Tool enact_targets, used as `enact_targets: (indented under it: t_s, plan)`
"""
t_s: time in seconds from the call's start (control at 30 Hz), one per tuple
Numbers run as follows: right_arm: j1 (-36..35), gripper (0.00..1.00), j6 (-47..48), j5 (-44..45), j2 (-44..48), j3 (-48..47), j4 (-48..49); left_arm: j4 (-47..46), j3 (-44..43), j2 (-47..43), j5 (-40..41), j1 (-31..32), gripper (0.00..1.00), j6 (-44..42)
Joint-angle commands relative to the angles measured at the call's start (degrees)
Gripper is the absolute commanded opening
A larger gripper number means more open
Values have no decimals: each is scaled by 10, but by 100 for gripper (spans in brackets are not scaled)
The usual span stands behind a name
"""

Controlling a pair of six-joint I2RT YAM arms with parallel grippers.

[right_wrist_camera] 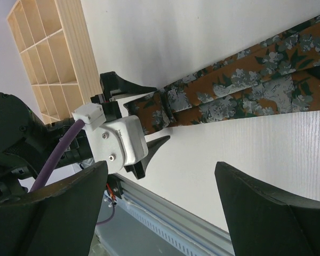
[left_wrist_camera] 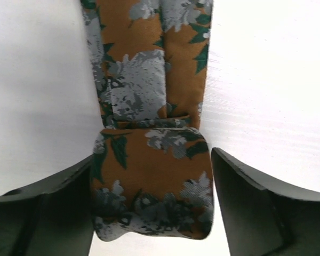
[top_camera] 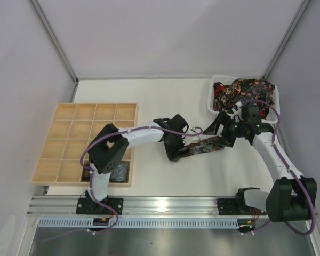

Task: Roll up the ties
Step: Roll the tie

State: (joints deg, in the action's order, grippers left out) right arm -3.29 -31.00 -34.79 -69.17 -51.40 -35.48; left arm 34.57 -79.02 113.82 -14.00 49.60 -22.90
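Observation:
A brown tie [top_camera: 200, 148] with grey flowers and green leaves lies flat on the white table between the two arms. Its left end is folded over into a short flat roll [left_wrist_camera: 154, 176]. My left gripper [left_wrist_camera: 152, 154] stands open astride that roll: the left finger touches the fabric's edge and the right finger [left_wrist_camera: 240, 181] stands a little clear of it. My right gripper [right_wrist_camera: 161, 165] is open and holds nothing. It hovers over the tie's other end [top_camera: 220, 128]. From the right wrist I see the left gripper [right_wrist_camera: 144, 114] on the tie [right_wrist_camera: 245, 90].
A white mesh basket [top_camera: 211, 98] at the back right holds a heap of dark patterned ties [top_camera: 240, 92]. A pale wooden grid tray [top_camera: 96, 104] lies at the left, with a dark coil [top_camera: 119, 173] in its near right cell. A metal rail runs along the near edge.

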Motion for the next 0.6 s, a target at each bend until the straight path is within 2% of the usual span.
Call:
enact_targets:
  t_s: [0.0, 0.13, 0.4, 0.57]
  plan:
    - [-3, 88, 9, -2, -2, -12, 6, 8, 12, -23, -29, 1, 86, 6]
    - [-4, 88, 8, -5, -10, -13, 10, 6, 2, -51, -28, -1, 100, 21]
    - [-24, 88, 19, -5, -43, -27, 14, -53, 21, -169, -50, -36, 100, 111]
    - [-86, 86, 32, -17, -93, -64, 19, -119, 79, -302, -37, -81, 100, 202]
